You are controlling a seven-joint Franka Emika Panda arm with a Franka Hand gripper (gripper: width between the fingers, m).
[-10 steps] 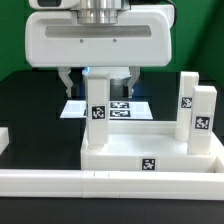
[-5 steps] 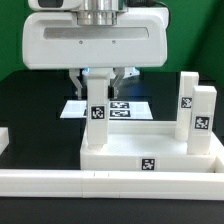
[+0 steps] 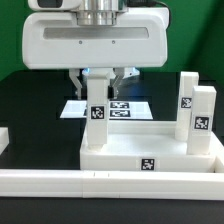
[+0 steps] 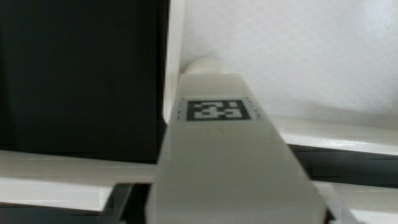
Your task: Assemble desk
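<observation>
You see in the exterior view the gripper standing straight over the upright leg at the left side of the tabletop, at the near left corner of it. The leg stands with its long axis vertical, so it lies directly below the jaws and points up between them. This is the relation that matters for the next move: the jaws come from above, and the leg top is already in the gap, not beside it.

The jaws are partly closed, and the two fingers sit close on both sides of the leg top. I judge that they grip the leg. In the wrist view the leg fills the middle of the picture, with its small tag facing the camera, and the fingers themselves show only at the bottom edge, so contact cannot be confirmed there.

Two more legs stand upright at the right side of the tabletop, one just nearer than the other (the nearer one is a little more to the right). The tabletop lies flat just behind the long white rail at the near edge. The marker board lies flat on the black table, farther away, behind the gripped leg.

If you lift now, I think a straight vertical pull is the safe way, because the leg sits close to the tabletop rim.
</observation>
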